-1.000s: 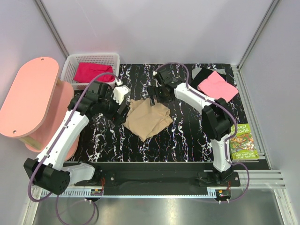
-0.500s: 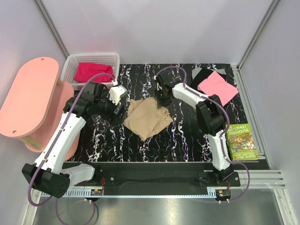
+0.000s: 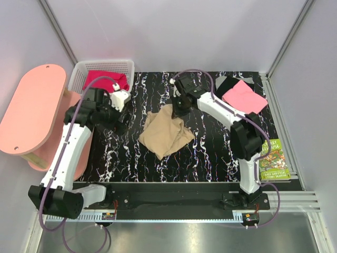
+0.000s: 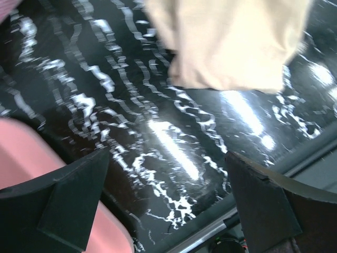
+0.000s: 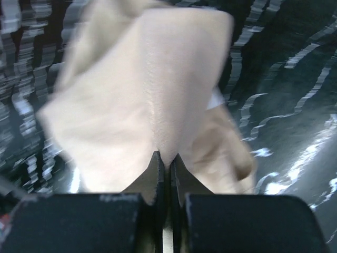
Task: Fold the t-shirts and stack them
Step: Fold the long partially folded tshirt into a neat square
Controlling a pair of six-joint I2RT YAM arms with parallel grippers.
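In the right wrist view the tan shirt (image 5: 147, 105) is blurred and its top runs off the frame. The fold pinched between the fingers (image 5: 152, 179) is visible there. The left wrist view also cuts this shirt off at the top edge. From above, the black shirt (image 3: 225, 84) lies mostly under the pink shirt (image 3: 245, 97). The right arm (image 3: 247, 142) covers the left edge of the book (image 3: 275, 161), whose small print is unreadable.
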